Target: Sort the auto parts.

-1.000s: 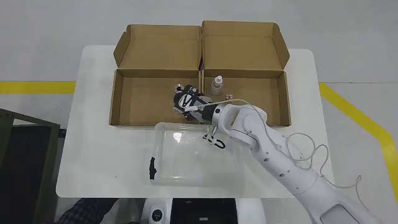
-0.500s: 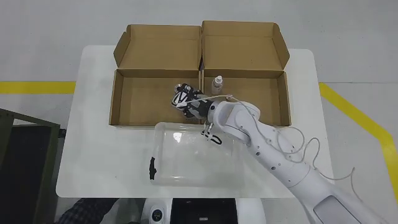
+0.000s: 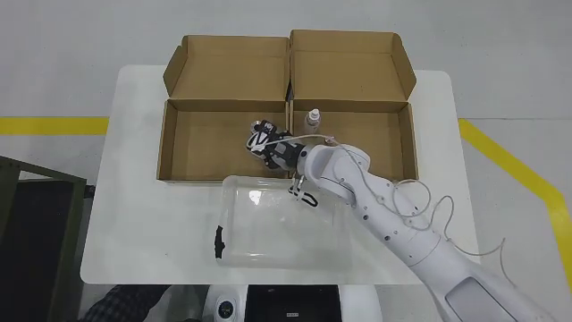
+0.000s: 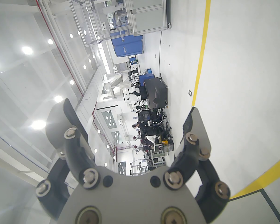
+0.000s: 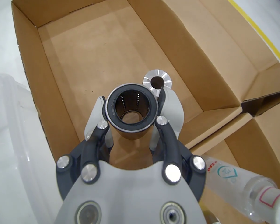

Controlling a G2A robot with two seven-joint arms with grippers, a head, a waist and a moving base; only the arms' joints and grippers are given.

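From above, sorting looks partway to me: a bottle (image 3: 311, 122) is boxed beside my right hand (image 3: 266, 144), which hangs inside the neighbouring cardboard box (image 3: 201, 143), arm stretched over the clear bin (image 3: 268, 233). Left wrist: left hand (image 4: 130, 108) apart, empty. Right wrist: the hand is clamped on a bearing (image 5: 130, 127), not yet released, and a silver disc (image 5: 157, 82) lies just beyond it.

a white rounded-corner table (image 3: 134, 206) carried two open brown cardboard boxes, lids folded back, touching side by side: the left box (image 3: 165, 148) and the right box (image 3: 410, 148). a clear plastic tub (image 3: 268, 256) lay just before them.
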